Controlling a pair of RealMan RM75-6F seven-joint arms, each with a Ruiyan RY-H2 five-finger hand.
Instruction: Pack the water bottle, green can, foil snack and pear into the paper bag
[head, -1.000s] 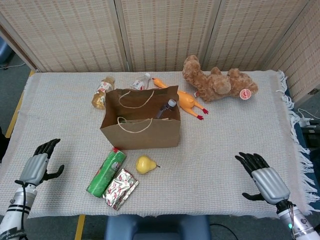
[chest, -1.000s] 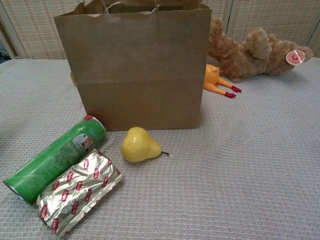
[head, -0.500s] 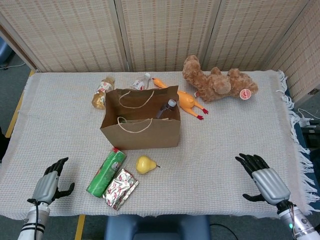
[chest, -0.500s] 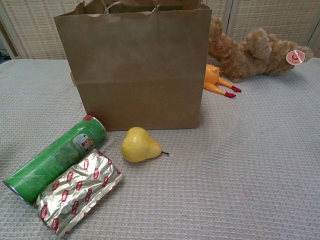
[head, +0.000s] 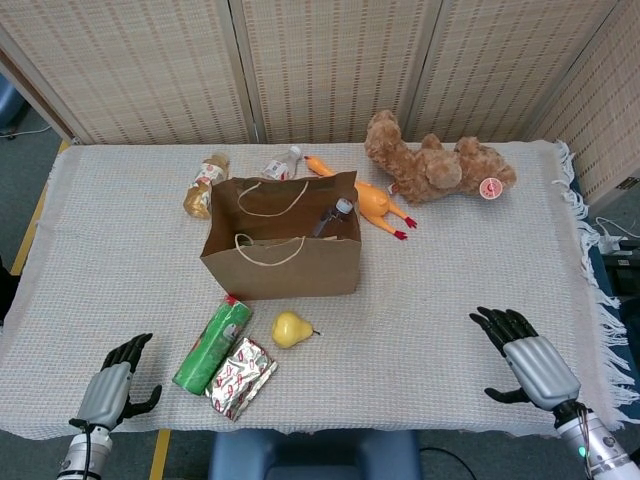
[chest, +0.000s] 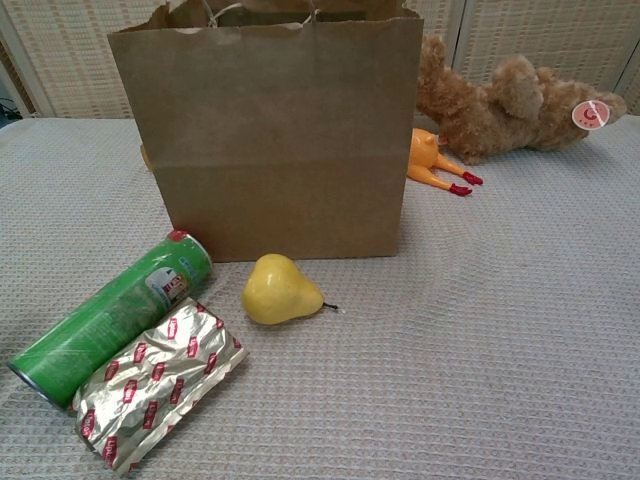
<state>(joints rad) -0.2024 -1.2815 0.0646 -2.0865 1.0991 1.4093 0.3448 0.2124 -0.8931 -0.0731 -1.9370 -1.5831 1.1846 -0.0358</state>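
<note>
**Both hands empty, three items lie before the bag**

The left hand (head: 112, 383) hovers at the near surface edge with spread fingers, holding nothing; its arm is cut off. The right hand (head: 530, 360) is the same, far right of the paper bag (head: 283, 250). In front of the bag lie the green can (head: 213, 344), foil snack (head: 241, 376) and pear (head: 291, 328). Inside the bag only the cap end of the water bottle (head: 334, 215) shows; the rest is hidden.

1. A brown teddy bear (head: 435, 160) lies on its side at the back of the desk (head: 470, 270).
2. An orange rubber chicken (head: 368, 199) lies just beside the bear.
3. Two small bottles (head: 205, 183) (head: 281, 165) lie at the back.
4. A white woven cloth (head: 120, 260) covers the desk.
5. Woven screens (head: 330, 65) stand behind.
</note>
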